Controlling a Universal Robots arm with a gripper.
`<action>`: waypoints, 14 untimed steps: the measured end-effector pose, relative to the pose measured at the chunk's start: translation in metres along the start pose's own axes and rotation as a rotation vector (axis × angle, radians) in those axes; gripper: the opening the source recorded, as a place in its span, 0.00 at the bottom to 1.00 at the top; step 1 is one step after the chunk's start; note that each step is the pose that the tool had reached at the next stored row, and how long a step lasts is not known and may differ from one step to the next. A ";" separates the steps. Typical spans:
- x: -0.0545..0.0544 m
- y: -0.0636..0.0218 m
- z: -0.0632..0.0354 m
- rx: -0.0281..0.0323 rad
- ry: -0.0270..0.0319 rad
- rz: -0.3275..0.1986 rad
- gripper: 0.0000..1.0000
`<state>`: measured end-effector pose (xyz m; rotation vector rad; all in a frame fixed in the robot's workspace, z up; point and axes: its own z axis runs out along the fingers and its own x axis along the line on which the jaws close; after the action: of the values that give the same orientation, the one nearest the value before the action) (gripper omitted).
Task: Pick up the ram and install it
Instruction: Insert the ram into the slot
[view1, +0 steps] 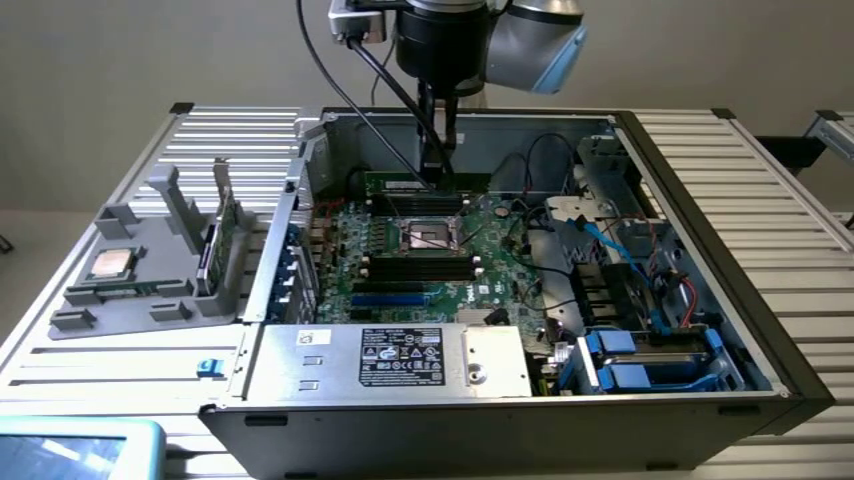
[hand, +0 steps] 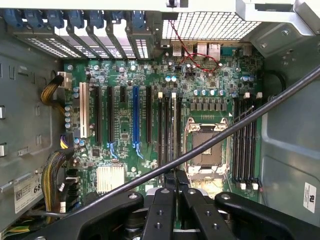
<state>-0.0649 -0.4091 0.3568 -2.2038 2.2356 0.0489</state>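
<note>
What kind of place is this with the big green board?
Probably a robotics lab or computer workbench: an open computer case with its motherboard showing sits on a slatted metal table, and a robot arm hangs above it.

A plain grey wall (view1: 160, 50) is standing behind; a ribbed metal table (view1: 767, 200) is catching soft, even light.

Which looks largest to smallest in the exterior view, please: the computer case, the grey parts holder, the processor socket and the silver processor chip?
1. computer case
2. grey parts holder
3. processor socket and silver processor chip: these look about alike, so not ranked.
</note>
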 end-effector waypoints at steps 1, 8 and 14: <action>0.000 0.0000 0.0000 0.0000 0.0000 0.000 0.11; 0.000 0.0000 0.0000 -0.0002 0.0002 0.000 0.11; 0.000 -0.0001 0.0091 -0.0001 0.0000 0.000 0.11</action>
<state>-0.0650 -0.4091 0.3477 -2.2040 2.2355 0.0490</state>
